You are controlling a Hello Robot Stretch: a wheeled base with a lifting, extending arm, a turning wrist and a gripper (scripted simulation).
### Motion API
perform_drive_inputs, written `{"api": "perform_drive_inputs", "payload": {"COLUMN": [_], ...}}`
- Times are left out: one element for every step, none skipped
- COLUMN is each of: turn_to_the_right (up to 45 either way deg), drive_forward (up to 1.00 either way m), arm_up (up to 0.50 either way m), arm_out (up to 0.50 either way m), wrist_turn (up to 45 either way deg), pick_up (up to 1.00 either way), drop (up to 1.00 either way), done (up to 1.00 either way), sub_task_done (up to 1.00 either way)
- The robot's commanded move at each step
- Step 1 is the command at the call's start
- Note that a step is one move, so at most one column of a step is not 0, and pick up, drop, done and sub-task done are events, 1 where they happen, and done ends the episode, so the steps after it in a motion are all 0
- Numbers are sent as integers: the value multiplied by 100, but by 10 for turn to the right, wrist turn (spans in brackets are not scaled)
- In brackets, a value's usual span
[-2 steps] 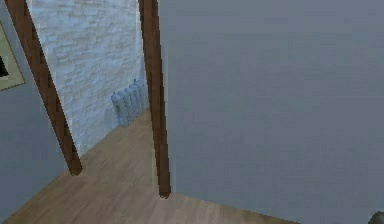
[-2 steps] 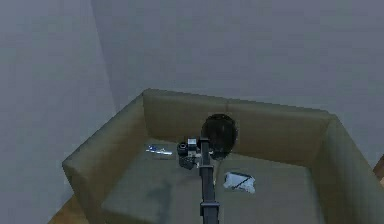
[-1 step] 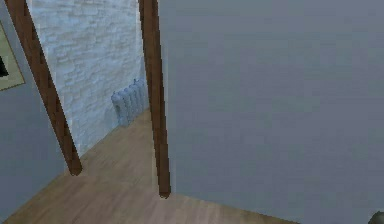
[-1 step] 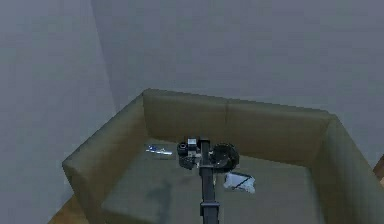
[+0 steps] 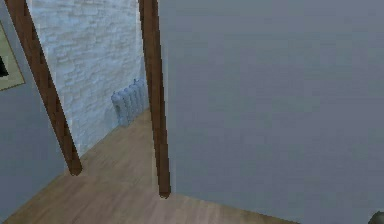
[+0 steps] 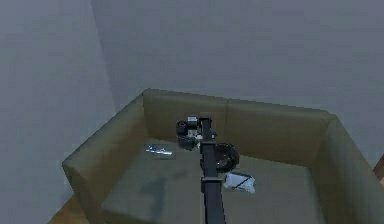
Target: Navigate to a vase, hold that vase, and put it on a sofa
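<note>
So, ahead of me: door frame (image 5: 155, 100) left of the near wall (image 5: 270, 100), radiator (image 5: 128, 100) through it against the far wall (image 5: 90, 50). Out sideways a sofa (image 6: 270, 125) sits in the corner, my arm (image 6: 212, 195) over its seat, a small thing (image 6: 157, 150) on one side of it, another small thing (image 6: 240, 181) on the other.

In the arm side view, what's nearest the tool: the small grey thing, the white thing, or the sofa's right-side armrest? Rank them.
1. Small grey thing, seat, left of the tool.
2. White thing, seat, lower right of the tool.
3. Armrest, view's far right.
</note>
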Motion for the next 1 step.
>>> {"api": "perform_drive_inputs", "payload": {"turn_to_the_right": [0], "drive_forward": [0], "arm_up": [0], "arm_out": [-8], "wrist_turn": [0], "pick_up": [0], "drop": [0], "done": [0], "sub_task_done": [0]}}
